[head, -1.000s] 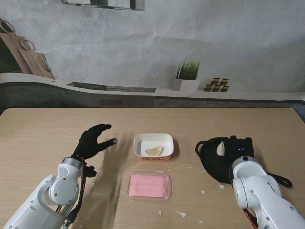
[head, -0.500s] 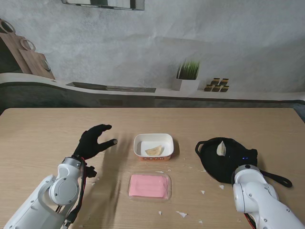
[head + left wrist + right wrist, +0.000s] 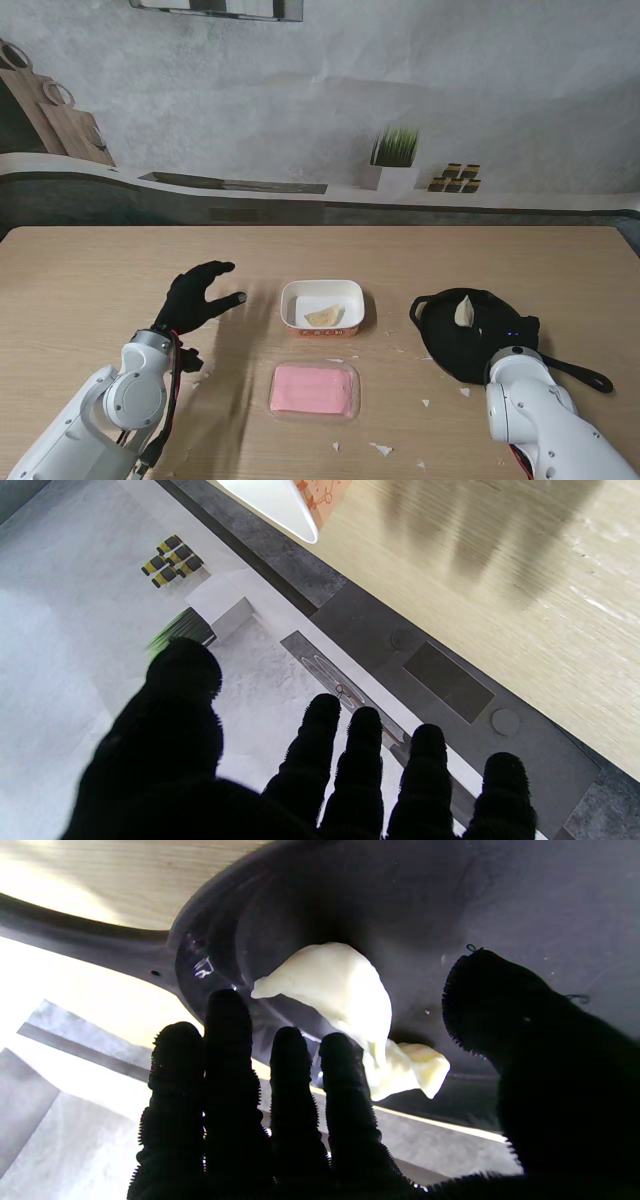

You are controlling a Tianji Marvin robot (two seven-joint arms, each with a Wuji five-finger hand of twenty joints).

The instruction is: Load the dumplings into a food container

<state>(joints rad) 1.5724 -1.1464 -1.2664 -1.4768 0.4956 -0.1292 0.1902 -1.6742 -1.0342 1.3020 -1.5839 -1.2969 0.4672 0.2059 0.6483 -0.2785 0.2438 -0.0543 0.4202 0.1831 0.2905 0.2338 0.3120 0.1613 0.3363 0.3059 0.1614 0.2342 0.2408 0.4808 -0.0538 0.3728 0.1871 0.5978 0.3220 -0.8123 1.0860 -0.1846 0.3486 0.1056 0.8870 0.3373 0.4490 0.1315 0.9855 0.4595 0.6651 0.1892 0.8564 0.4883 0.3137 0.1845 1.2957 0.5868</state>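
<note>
Presently, one dumpling (image 3: pixel 323 316) lies in the white food container (image 3: pixel 321 292) at table centre; two more dumplings rest in the black frying pan (image 3: pixel 450 340) to the right. Right hand (image 3: pixel 325 1110): fingers spread just short of them, grasping nothing. Left hand (image 3: pixel 195 297): splayed, empty, left of the container. Pink lid (image 3: pixel 314 389): unused. Task judged roughly a third complete.
</note>
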